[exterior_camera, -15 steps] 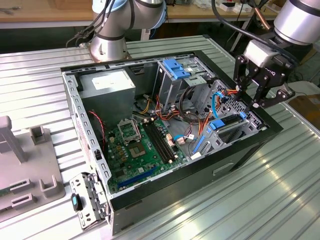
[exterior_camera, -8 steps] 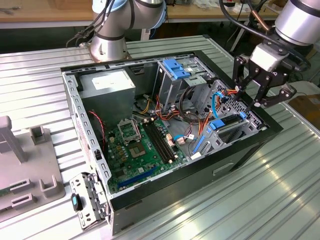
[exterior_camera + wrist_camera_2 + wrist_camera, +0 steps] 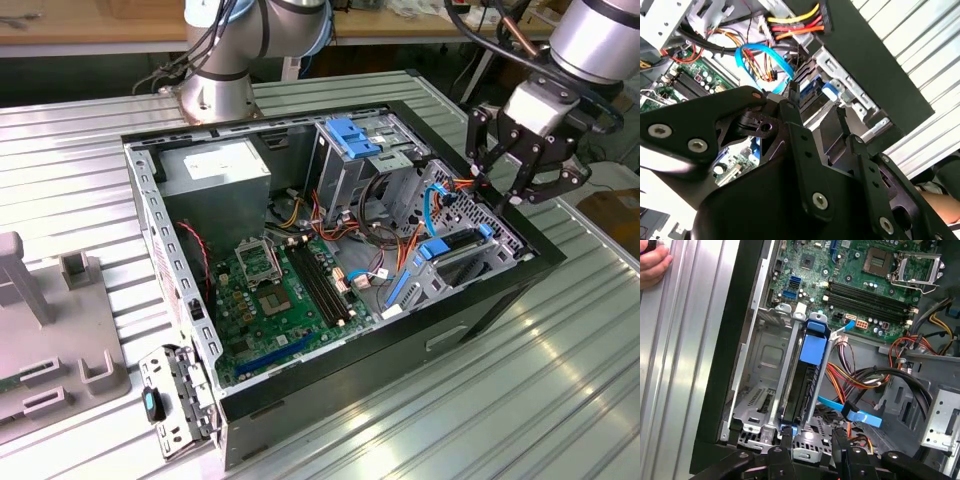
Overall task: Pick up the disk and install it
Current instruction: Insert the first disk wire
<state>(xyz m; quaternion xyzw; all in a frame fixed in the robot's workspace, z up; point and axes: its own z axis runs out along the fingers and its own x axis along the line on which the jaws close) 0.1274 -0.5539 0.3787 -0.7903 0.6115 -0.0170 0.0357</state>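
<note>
Gripper (image 3: 500, 185) wide open, empty, over drive bay (image 3: 762, 365).
Fingertips (image 3: 784, 445) spread apart, clear of disk (image 3: 799, 390) standing on edge between bay walls.

Blue-railed disk (image 3: 814, 346), green motherboard (image 3: 875, 282), black case (image 3: 726, 365).

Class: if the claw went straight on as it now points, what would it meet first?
Probably the disk, standing on edge in the grey drive bay just ahead of the open claw; depth is unclear, so the bay's rim might come first.
</note>
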